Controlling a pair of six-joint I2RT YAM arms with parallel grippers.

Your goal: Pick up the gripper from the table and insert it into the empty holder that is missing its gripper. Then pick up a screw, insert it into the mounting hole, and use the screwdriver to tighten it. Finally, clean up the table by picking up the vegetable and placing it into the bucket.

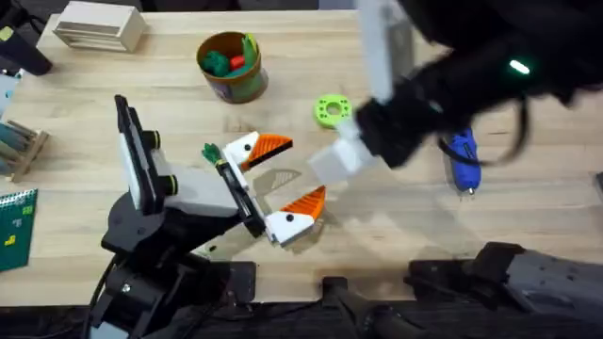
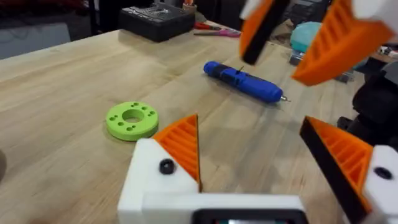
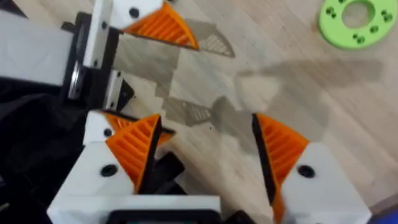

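Judging from the pictures, the fitting work looks finished: the left gripper (image 1: pixel 281 173) carries an orange tip on each white finger, and so does the right gripper (image 3: pixel 205 155). I see no loose orange gripper on the table (image 1: pixel 528 202) and no bare holder. A dark spot sits in the face of each white block; whether a screw head or an open mounting hole I cannot tell. No loose screw shows.

Both pairs of fingers stand spread wide, pinching nothing. The right gripper hangs above bare wood just beyond the left fingertips.

The screwdriver (image 2: pixel 244 81) lies flat on the table, well beyond the left fingertips and apart from both grippers. A flat green ring (image 2: pixel 132 120) lies nearer, off to one side of the left fingers.

The bucket (image 1: pixel 231 66) stands upright, well clear of both grippers, holding green and red toy produce. Whether any vegetable is left out I cannot tell.
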